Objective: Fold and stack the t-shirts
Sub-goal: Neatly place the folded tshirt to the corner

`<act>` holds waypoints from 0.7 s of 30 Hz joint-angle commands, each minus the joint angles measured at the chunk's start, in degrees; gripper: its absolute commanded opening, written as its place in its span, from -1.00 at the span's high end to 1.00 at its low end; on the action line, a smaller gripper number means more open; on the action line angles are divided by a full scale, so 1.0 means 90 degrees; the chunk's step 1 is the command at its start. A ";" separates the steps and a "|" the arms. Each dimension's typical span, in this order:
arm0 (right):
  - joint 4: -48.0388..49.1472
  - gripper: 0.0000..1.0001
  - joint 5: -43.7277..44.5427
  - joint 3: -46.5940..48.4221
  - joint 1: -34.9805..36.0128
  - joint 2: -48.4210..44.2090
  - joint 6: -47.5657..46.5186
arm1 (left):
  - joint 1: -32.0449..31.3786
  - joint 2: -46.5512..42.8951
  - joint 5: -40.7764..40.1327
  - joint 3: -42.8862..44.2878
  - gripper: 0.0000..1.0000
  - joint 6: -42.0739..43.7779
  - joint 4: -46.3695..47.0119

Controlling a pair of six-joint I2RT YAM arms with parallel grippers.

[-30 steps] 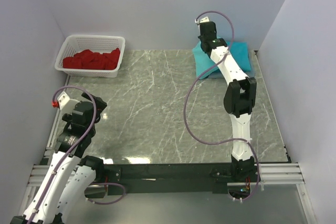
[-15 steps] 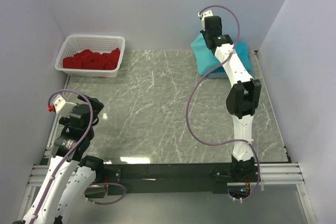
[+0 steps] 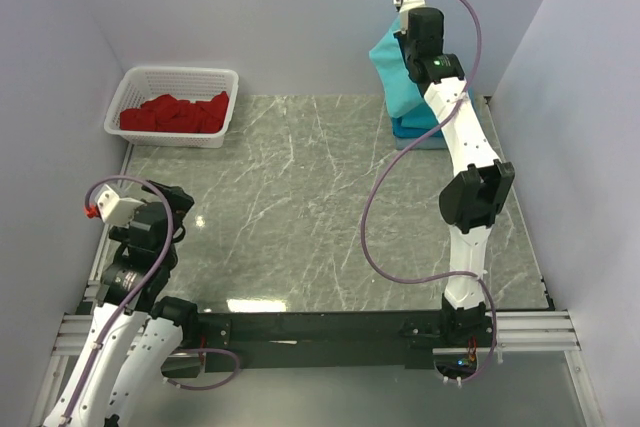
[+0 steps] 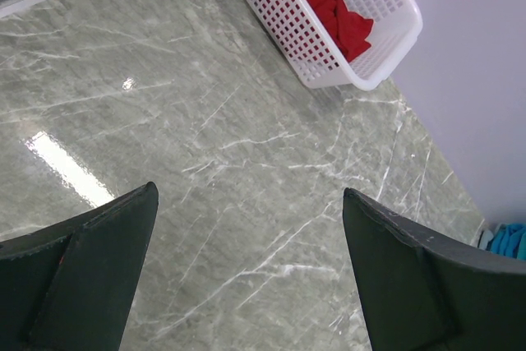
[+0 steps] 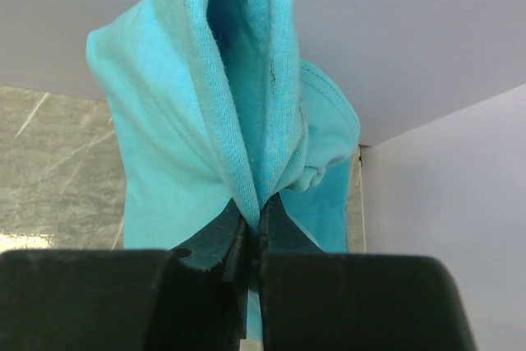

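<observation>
- the right gripper (image 5: 256,213) is clenched on a fold of a turquoise-blue t-shirt (image 5: 164,137); its two dark fingers press together with the ribbed fabric pinched between them
- from above, the right arm reaches to the far right corner of the marble table (image 3: 300,207); the t-shirt hangs bunched from the gripper, held up off the table and close to the back wall
- flat blue fabric (image 3: 418,131) lies on the table in that far right corner, just below the hanging t-shirt; whether the two touch cannot be told
- the left gripper (image 4: 246,285) is released; its two dark fingers stand wide apart with nothing between them; it sits above bare marble by the near left edge of the table, well apart from the t-shirt
- a white mesh basket (image 3: 178,74) stands at the far left corner of the table; red cloth (image 3: 175,114) lies crumpled inside it
- in the left wrist view a small patch of the turquoise fabric shows at the right edge
</observation>
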 commanded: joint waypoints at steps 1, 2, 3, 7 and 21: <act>0.0315 1.00 -0.0027 0.0280 -0.0067 -0.0457 0.0021 | -0.0015 -0.0112 -0.0190 0.0170 -0.99 -0.0115 -0.0032; 0.0296 1.00 -0.0026 0.0270 -0.0086 -0.0448 0.0021 | -0.0015 -0.0122 -0.0200 0.0160 -0.99 -0.0124 -0.0032; 0.0286 1.00 -0.0026 0.0270 -0.0106 -0.0438 0.0050 | -0.0015 -0.0112 -0.0209 0.0150 -0.99 -0.0124 -0.0032; 0.0247 1.00 0.0022 0.0202 -0.0165 -0.0360 0.0070 | -0.0015 -0.0054 -0.0229 0.0131 -0.99 -0.0124 -0.0022; 0.0325 1.00 -0.0474 0.0026 -0.0838 0.0421 0.0392 | -0.0015 0.0317 -0.0288 0.0336 -0.99 -0.0047 0.0114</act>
